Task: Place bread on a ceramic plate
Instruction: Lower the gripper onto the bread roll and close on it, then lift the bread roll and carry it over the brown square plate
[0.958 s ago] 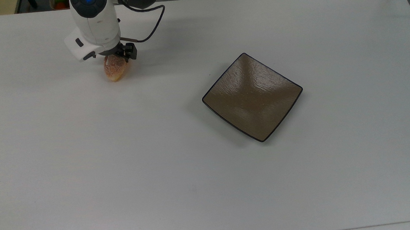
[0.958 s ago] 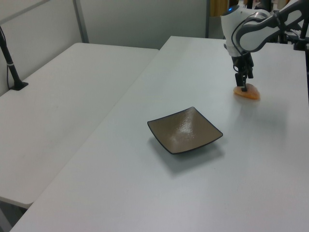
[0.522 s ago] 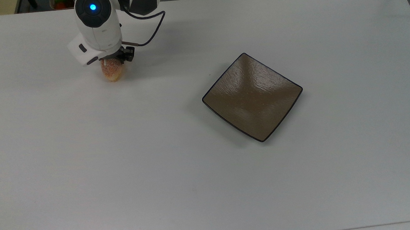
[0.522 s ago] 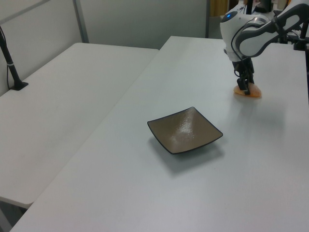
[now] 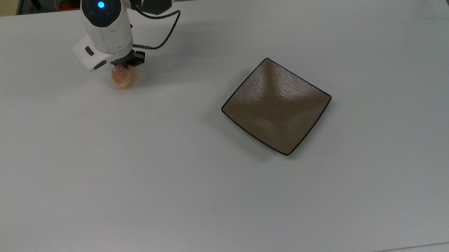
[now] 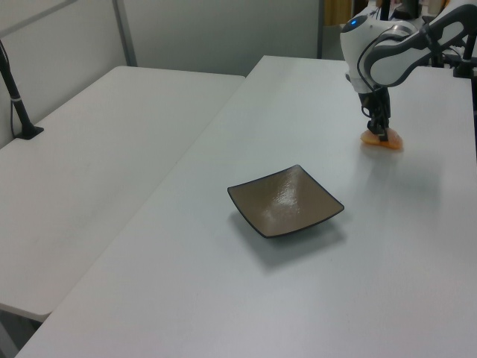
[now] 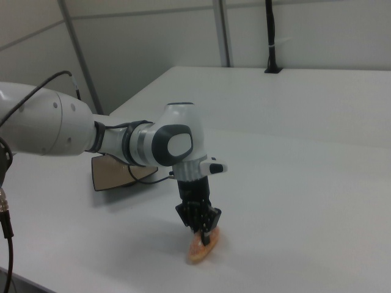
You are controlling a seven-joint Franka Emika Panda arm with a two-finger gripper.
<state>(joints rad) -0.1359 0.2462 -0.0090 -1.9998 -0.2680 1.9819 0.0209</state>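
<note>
- Near the top view's upper left corner, your end effector (image 5: pixel 124 67) sits right down on the bread (image 5: pixel 121 78), which lies on the white tabletop (image 5: pixel 134 178).
- Its fingers look pressed onto the bread, one on each side, as the right view shows it (image 7: pixel 201 235).
- You will find the plate (image 5: pixel 276 106) well apart from the bread, to the top view's right and a bit lower.
- I think your next move is to let go of the bread where it lies.
</note>
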